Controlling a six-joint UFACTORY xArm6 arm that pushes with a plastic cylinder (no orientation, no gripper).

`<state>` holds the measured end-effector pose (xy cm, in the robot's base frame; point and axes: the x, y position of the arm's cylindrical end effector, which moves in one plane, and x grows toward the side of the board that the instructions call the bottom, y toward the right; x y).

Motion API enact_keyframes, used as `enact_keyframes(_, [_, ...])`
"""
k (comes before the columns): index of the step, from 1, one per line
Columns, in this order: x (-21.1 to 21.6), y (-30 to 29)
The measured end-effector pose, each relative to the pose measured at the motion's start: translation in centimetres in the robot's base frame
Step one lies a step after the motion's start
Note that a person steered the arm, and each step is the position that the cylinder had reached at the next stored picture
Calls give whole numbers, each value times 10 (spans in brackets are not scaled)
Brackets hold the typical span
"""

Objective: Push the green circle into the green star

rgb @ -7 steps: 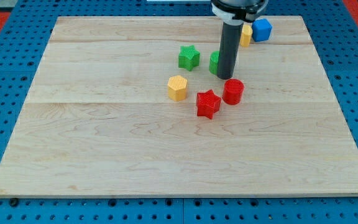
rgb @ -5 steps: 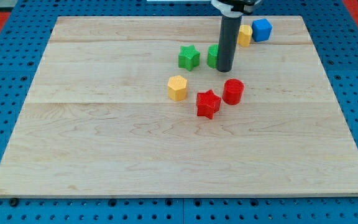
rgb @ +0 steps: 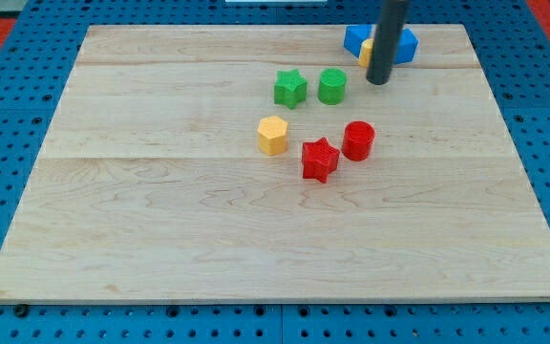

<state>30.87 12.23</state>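
Observation:
The green circle (rgb: 332, 86) sits on the wooden board just right of the green star (rgb: 290, 88), with a small gap between them. My tip (rgb: 379, 80) is to the right of the green circle, a little apart from it, near the view's top. The rod rises out of the top of the view and hides part of the blocks behind it.
A red circle (rgb: 358, 139) and a red star (rgb: 320, 159) lie below the green circle. A yellow hexagon (rgb: 272, 135) is left of them. Behind the rod are a blue block (rgb: 355, 39), a yellow block (rgb: 365, 53) and a blue cube (rgb: 407, 44).
The rod moved right and up, away from the green circle, which is now fully visible and sits a little higher. A blue block behind the rod came into view.

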Motion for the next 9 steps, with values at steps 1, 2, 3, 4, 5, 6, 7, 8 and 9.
enact_keyframes(1, [1, -38])
enact_keyframes(2, [2, -60])
enact_keyframes(3, [3, -41])
enact_keyframes(4, [26, 25])
enact_keyframes(5, [69, 76])
enact_keyframes(6, [113, 80])
enact_keyframes(7, [144, 68])
enact_keyframes(8, [152, 30])
enact_keyframes(9, [141, -18])
